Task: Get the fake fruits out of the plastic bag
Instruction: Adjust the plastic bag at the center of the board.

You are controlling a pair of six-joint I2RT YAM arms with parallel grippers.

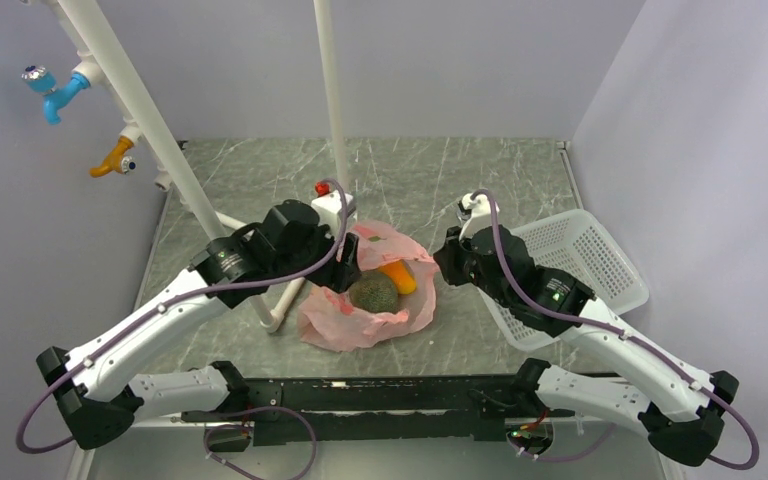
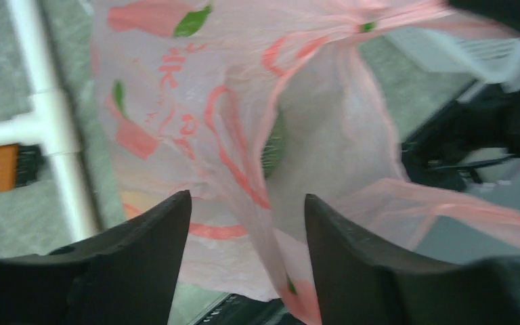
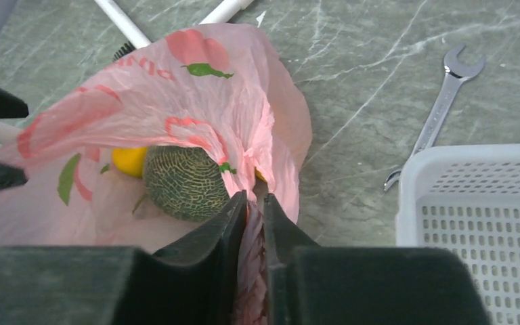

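Bag (image 3: pixel 176 95) in right gripper (image 3: pixel 254 200), wrist-view only

The pink bag (image 2: pixel 176 101) up close
The left gripper (image 2: pixel 247 203) is spread wide around it; a green melon (image 2: pixel 274 145) peeks through.

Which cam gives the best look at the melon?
Right wrist: the melon sits large and sharp in the plastic bag mouth, netting visible. Top external shows it small; left wrist only a green sliver through blurred plastic.
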